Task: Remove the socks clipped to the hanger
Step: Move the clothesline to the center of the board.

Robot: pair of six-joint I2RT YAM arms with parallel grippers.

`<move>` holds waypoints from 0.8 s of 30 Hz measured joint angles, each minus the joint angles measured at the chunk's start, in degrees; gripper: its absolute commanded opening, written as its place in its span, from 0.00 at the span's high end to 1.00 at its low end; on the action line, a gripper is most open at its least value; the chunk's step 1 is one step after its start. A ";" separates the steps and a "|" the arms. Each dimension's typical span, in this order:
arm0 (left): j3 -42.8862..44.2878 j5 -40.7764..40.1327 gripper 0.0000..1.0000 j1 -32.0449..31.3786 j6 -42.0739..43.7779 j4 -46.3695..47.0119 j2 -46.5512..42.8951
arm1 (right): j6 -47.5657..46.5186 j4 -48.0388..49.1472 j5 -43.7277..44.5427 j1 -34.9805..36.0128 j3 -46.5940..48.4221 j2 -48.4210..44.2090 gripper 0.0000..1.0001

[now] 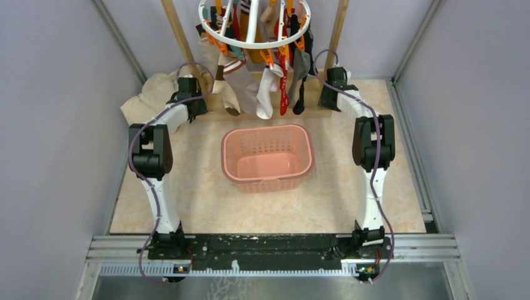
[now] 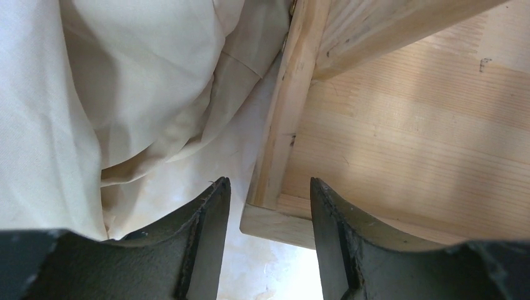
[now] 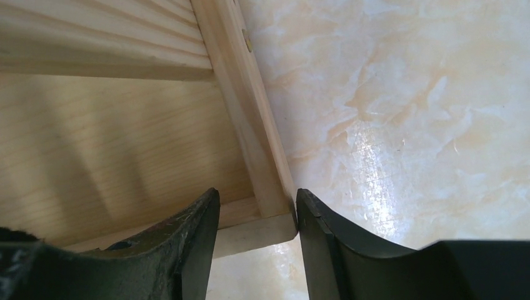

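Top external, white ring hanger (image 1: 253, 31), orange clips (image 1: 220, 46) round its rim, socks (image 1: 265, 94) dangling grey, white, red, dark, left gripper (image 2: 269, 187) parted and empty, right gripper (image 3: 257, 197) likewise parted, empty.

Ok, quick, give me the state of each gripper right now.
Left gripper: open, holding nothing.
Right gripper: open, holding nothing.
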 measured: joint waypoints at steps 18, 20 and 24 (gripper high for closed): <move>-5.01 1.73 0.55 -0.07 -1.64 3.98 -2.36 | -0.79 5.27 2.29 0.00 -6.12 -2.16 0.69; -6.47 1.88 0.55 -0.20 -1.92 4.07 -3.50 | -0.81 6.08 2.25 0.02 -7.63 -3.02 0.69; -9.20 1.88 0.55 -0.33 -2.56 4.44 -5.40 | -0.87 7.52 2.29 0.07 -9.94 -4.44 0.69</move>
